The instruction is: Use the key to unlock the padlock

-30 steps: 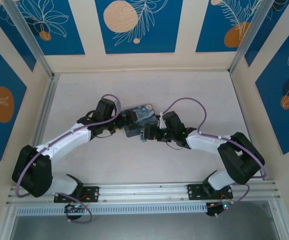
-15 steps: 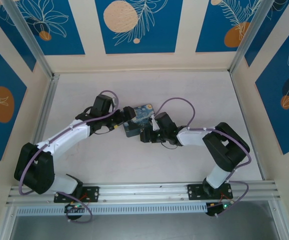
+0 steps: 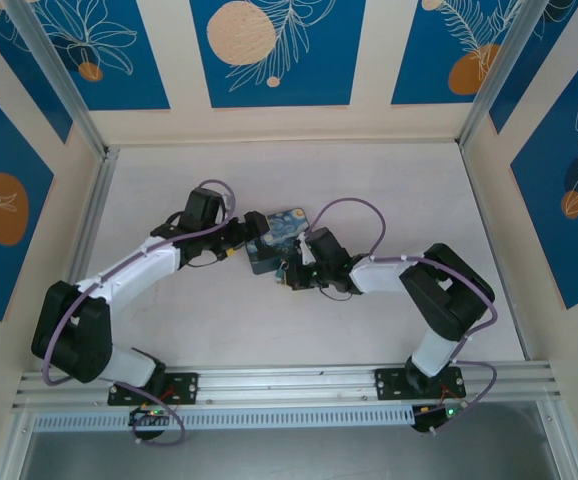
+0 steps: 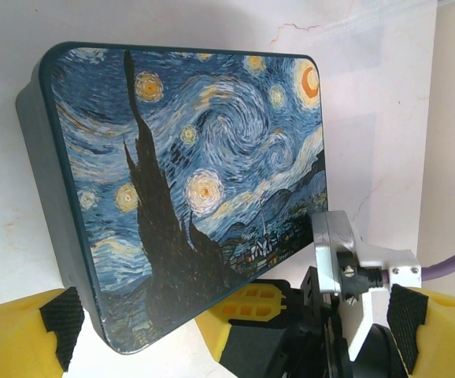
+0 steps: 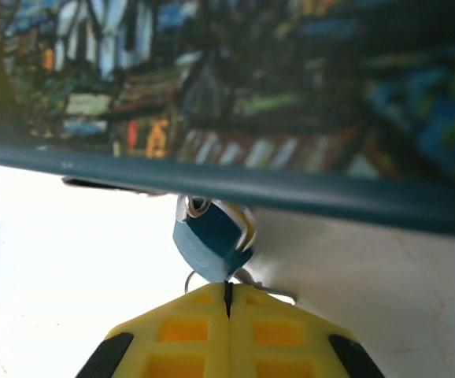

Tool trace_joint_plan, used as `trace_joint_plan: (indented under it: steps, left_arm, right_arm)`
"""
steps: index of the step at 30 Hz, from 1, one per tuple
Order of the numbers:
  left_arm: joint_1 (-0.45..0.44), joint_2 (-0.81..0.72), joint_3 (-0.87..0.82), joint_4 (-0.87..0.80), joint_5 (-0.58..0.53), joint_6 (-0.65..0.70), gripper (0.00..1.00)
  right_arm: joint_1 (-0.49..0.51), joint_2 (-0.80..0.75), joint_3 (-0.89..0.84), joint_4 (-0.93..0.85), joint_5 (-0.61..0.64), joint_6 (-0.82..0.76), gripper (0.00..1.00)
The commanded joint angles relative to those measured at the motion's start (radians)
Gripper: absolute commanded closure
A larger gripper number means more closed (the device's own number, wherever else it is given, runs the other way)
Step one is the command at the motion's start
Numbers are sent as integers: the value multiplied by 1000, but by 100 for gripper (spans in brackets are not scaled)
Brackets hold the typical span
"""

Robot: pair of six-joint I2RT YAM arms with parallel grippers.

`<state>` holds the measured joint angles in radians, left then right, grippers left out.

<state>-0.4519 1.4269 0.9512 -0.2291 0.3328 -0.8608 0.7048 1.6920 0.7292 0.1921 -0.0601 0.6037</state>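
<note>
The padlock (image 5: 210, 242), small and bluish-grey, hangs from the front edge of the Starry Night tin (image 5: 235, 94). My right gripper (image 5: 227, 293) is shut with its yellow tips right under the padlock's bottom. A thin metal ring and a flat bit of the key (image 5: 273, 291) stick out beside the tips; the key's blade is hidden. In the top view the right gripper (image 3: 289, 272) sits at the tin's (image 3: 281, 230) near side. My left gripper (image 4: 231, 335) hovers wide open above the tin, its fingers clear of it.
The tin lies mid-table on the white surface (image 3: 269, 330). The two arms meet at it from either side. In the left wrist view the right arm's wrist and yellow finger (image 4: 267, 307) sit just beyond the tin's corner. Patterned walls (image 3: 269, 50) enclose the table.
The right arm has moved down at the tin's front edge, and its jaws have shut under the padlock. The left gripper has shifted slightly and stays open.
</note>
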Motion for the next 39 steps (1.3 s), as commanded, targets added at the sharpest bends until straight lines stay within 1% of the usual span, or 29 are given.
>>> trace_joint_plan:
  steps: [1,4,7,8,10,11,12,14,18,25,30,35,39]
  left_arm:
    - [16,12,31,-43,-11,42,0]
    - [16,14,50,-94,-58,83,0]
    - [16,21,49,-104,-63,101,0]
    - [16,23,46,-102,-62,99,0]
    - [16,24,37,-92,-58,98,0]
    - [17,26,35,-88,-58,97,0]
    - [17,27,33,-85,-57,95,0]
    - [17,30,31,-79,-52,92,0]
    - [16,34,27,-75,-52,88,0]
    - [16,40,28,-71,-48,83,0]
    - [17,46,24,-61,-43,76,0]
    - [16,50,18,-44,-37,64,0]
    - [17,55,21,-39,-34,55,0]
  right_arm:
    - [-1,-31,-28,-26,22,7,100]
    - [-7,-57,-50,-24,26,18,100]
    - [-12,-87,-74,-6,18,38,100]
    - [-11,-99,-85,5,15,47,95]
    - [-10,-124,-112,40,8,72,69]
    - [-8,-134,-125,61,5,79,60]
    - [-7,-138,-132,78,2,85,55]
    - [-5,-134,-132,102,-6,94,51]
    - [-1,-91,-104,137,-10,109,50]
    - [16,27,-24,172,-18,119,50]
    - [28,67,-5,189,-12,121,51]
    - [40,80,4,173,3,115,55]
    - [52,77,-3,144,36,107,63]
